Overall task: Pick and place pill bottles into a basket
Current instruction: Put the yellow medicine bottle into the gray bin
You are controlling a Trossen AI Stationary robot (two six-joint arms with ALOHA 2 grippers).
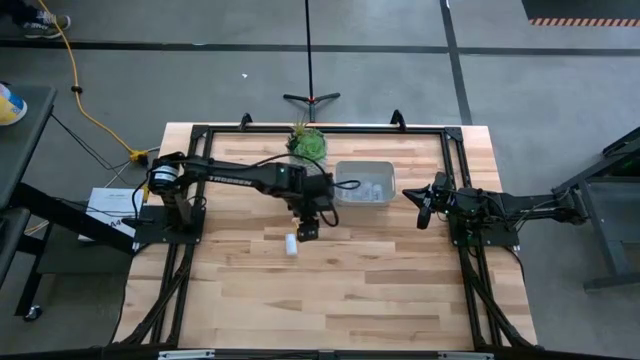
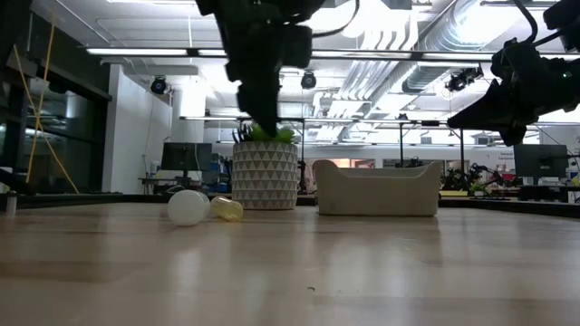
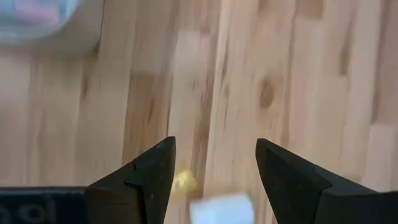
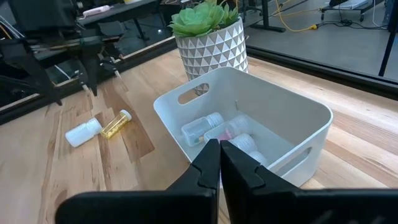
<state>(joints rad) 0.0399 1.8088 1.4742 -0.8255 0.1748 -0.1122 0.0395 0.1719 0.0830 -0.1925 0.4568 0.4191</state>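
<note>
A white pill bottle and a yellowish one lie on their sides on the table, side by side; both also show in the low view, the white one and the yellowish one. My left gripper hangs open just above them, pointing down, touching nothing; it also shows in the high view. The basket stands right of it with a few pill bottles lying inside. My right gripper is shut and empty, right of the basket.
A green plant in a white patterned pot stands just behind the basket's left end, close to my left arm. Black frame rails run along the table's sides. Bare wood lies toward the near edge.
</note>
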